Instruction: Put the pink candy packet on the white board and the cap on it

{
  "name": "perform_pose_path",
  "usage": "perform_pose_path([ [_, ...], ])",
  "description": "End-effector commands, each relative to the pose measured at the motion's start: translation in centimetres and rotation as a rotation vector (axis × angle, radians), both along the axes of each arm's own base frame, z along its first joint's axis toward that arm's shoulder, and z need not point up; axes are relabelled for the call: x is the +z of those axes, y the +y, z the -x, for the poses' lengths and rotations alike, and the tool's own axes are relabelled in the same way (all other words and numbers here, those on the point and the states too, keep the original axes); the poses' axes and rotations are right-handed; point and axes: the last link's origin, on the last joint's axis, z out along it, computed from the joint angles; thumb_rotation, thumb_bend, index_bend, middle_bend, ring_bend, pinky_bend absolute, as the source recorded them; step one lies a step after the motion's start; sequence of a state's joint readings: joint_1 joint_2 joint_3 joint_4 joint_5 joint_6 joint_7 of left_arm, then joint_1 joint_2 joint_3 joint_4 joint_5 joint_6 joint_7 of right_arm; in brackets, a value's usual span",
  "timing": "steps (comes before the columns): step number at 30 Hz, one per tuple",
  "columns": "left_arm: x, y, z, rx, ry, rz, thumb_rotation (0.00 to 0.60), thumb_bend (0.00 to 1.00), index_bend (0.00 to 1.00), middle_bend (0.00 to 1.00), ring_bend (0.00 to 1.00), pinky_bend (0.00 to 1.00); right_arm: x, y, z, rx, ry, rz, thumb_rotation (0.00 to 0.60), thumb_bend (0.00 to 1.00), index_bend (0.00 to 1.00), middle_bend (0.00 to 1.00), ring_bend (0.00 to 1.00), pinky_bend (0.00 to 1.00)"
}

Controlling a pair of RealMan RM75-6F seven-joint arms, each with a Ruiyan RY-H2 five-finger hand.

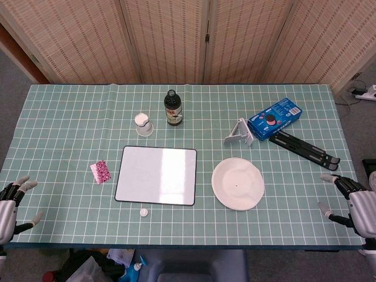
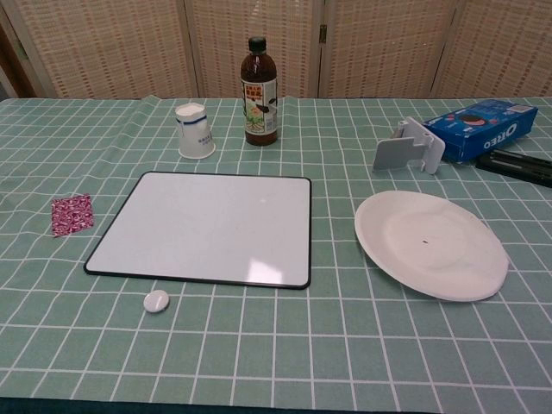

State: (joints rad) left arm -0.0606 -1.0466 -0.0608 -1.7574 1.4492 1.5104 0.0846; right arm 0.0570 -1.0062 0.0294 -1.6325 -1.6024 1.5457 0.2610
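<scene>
Left hand point(image 1: 13, 202) hovers above the near-left bench edge, fingers spread and empty; the right hand point(image 1: 352, 202) hovers likewise open above the near-right edge. Lying forward and inward of the left hand, the small pink patterned candy packet point(image 1: 101, 172) is just beside the left edge of the black-rimmed white board point(image 1: 156, 175), its long axis slightly askew, so the left hand is judged nearer. Just off the board's near edge sits the small round white cap point(image 1: 143, 212). Only the blue biscuit box point(image 2: 481, 127) reads "OREO".
</scene>
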Motion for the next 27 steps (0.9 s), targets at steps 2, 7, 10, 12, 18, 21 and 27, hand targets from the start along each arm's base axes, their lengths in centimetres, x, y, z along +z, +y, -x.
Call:
perform_pose_path([
  [2,0.0,0.0,0.0,-0.002,-0.002,-0.003,0.6,0.2,0.23,0.16,0.16,0.26,0.0,0.0,0.0,0.0,-0.001,0.001,0.6,0.24,0.26,0.3,0.28,0.38],
  [7,0.0,0.1,-0.2,-0.012,-0.002,-0.004,0.6,0.2,0.23,0.16,0.16,0.26,0.2,0.1,0.0,0.002,0.0,0.005,0.6,0.24,0.26,0.3,0.28,0.38],
  [10,-0.1,0.1,-0.3,-0.021,0.003,0.005,0.6,0.2,0.23,0.16,0.16,0.26,0.3,0.2,0.0,0.002,-0.001,0.008,0.6,0.24,0.26,0.3,0.28,0.38],
  [12,-0.1,0.3,-0.4,-0.03,0.008,0.013,0.6,0.2,0.23,0.16,0.16,0.26,0.3,0.2,0.0,0.002,0.001,0.007,0.6,0.24,0.26,0.3,0.28,0.38],
  [18,0.1,1.5,-0.9,-0.083,0.024,0.034,0.6,0.2,0.23,0.16,0.17,0.26,0.4,0.1,-0.2,0.008,0.005,0.007,0.6,0.24,0.26,0.3,0.28,0.38],
  [21,0.3,2.4,-1.2,-0.121,0.032,0.051,0.6,0.2,0.24,0.2,0.22,0.27,0.5,0.0,-0.4,0.014,0.01,0.007,0.6,0.24,0.26,0.3,0.28,0.38],
  [27,0.6,5.5,-2.6,-0.242,0.045,0.123,0.6,0.2,0.24,0.45,0.47,0.48,0.6,0.0,-0.8,0.024,0.016,0.005,0.6,0.23,0.26,0.3,0.28,0.38],
])
